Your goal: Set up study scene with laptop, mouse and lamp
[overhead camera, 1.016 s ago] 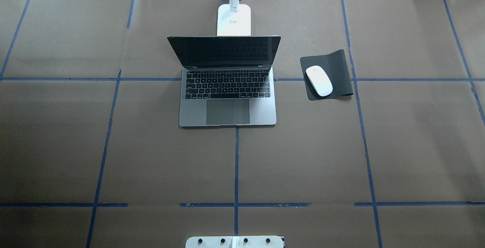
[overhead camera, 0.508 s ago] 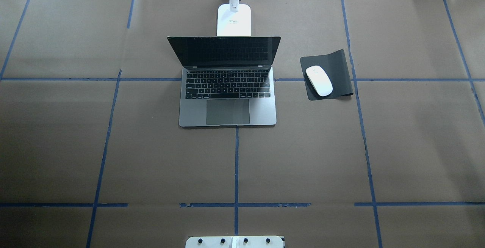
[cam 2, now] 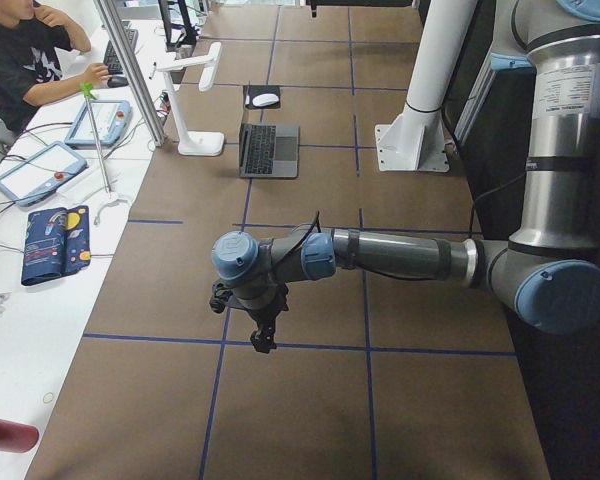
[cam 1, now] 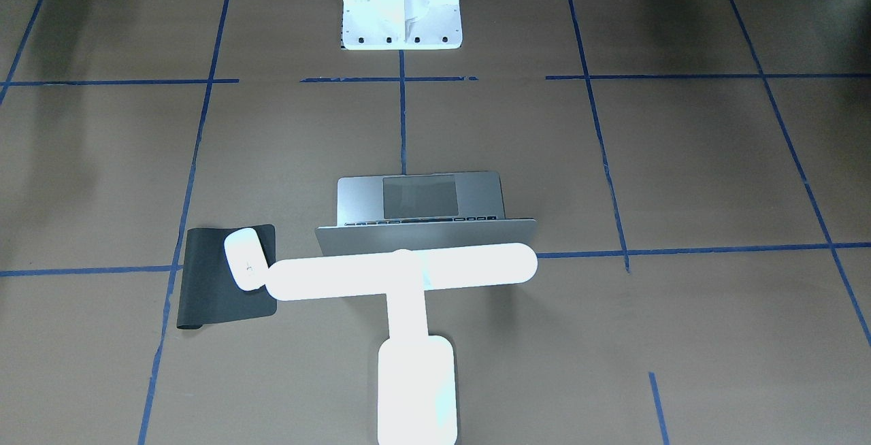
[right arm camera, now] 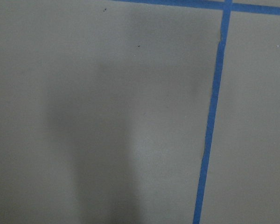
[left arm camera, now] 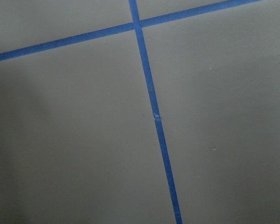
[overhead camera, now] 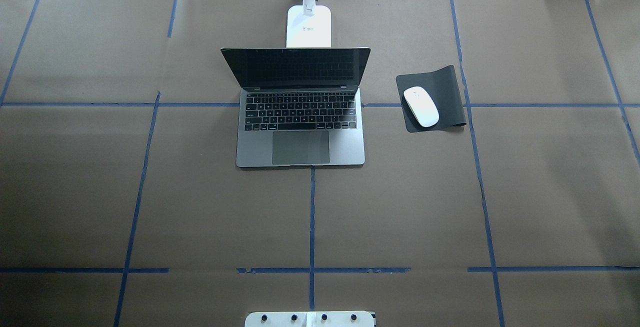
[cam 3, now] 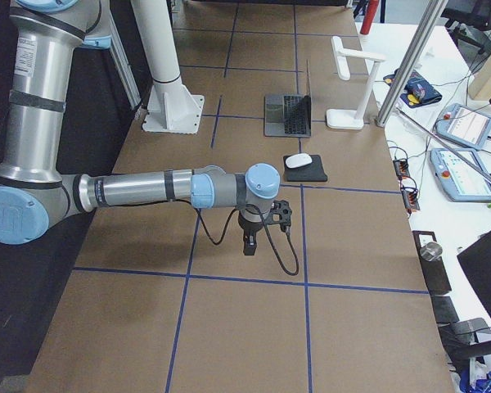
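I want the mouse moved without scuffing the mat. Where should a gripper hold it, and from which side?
From straight above, pinching the mouse across its narrow width, a finger on each long side. It lies flat on the mat, long axis skewed, so the grasp likely needs turning to match.

The table [overhead camera: 150, 192] is covered with matt brown paper, marked off by smooth blue tape [overhead camera: 311, 217]. The laptop [overhead camera: 300, 117] is finished in matt grey metal, its screen glossy. The mouse [overhead camera: 421, 106] is seen as glossy white plastic on a matt black mat [overhead camera: 442, 87].
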You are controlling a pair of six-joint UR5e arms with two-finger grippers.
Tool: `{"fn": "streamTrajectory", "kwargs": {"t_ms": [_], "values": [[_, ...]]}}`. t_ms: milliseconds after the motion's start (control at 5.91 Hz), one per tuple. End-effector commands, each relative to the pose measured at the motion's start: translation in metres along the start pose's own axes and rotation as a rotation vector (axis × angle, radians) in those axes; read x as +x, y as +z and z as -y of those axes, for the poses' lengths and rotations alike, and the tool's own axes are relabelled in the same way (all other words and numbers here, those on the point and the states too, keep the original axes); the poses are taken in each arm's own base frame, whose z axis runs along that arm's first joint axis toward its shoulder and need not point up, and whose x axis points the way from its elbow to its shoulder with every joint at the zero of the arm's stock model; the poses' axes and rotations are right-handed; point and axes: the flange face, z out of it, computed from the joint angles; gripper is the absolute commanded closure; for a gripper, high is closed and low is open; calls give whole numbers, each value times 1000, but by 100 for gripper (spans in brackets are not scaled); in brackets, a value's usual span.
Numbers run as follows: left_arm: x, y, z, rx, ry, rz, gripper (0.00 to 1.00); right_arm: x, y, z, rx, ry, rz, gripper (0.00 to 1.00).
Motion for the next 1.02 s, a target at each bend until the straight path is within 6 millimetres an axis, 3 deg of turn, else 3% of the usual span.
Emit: {"fn": "streamTrajectory", "kwargs": {"t_ms": [0, 169, 339, 677, 847], "values": [[5, -10, 9, 18, 12, 2, 0, 13, 7, 1, -12, 22, 1, 0], [-7, -15, 4, 27, -24, 13, 0, 23, 2, -1, -1, 51, 29, 0], [-14, -9, 2, 5, -135, 31, 0, 48, -12, -5, 34, 114, 30, 0], [-29, -15, -12, 26, -232, 28, 0, 66, 0, 9, 20, 138, 23, 0], [-27, -18, -12, 31, -223, 30, 0, 65, -1, 9, 21, 137, 19, 0]]}}
